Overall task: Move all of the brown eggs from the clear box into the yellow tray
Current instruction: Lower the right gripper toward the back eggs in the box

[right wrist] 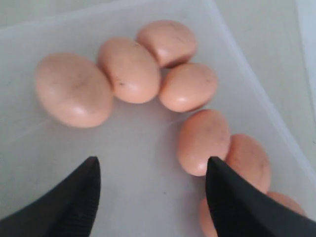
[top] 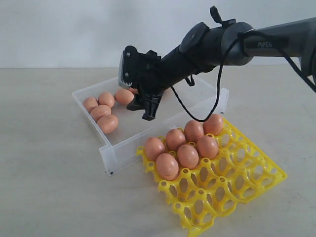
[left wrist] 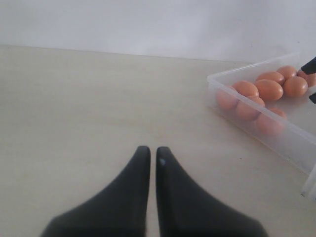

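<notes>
Several brown eggs (top: pixel 107 123) lie at the left end of the clear box (top: pixel 114 154). Several more sit in the cups along the back-left side of the yellow tray (top: pixel 247 192), which touches the box's right front. My right gripper (top: pixel 140 111) hangs open over the box floor, nothing between its fingers. In the right wrist view this gripper (right wrist: pixel 153 163) spans bare box floor (right wrist: pixel 133 143), and one fingertip (right wrist: pixel 217 170) lies over the edge of an egg (right wrist: pixel 200 138). My left gripper (left wrist: pixel 152 149) is shut and empty above the table, left of the box (left wrist: pixel 291 138).
The beige table (top: pixel 49 187) spreads round box and tray, with a white wall behind. A black cable (top: pixel 217 89) loops under the right arm above the box's right end. The tray's right and front cups (top: pixel 232 168) hold nothing.
</notes>
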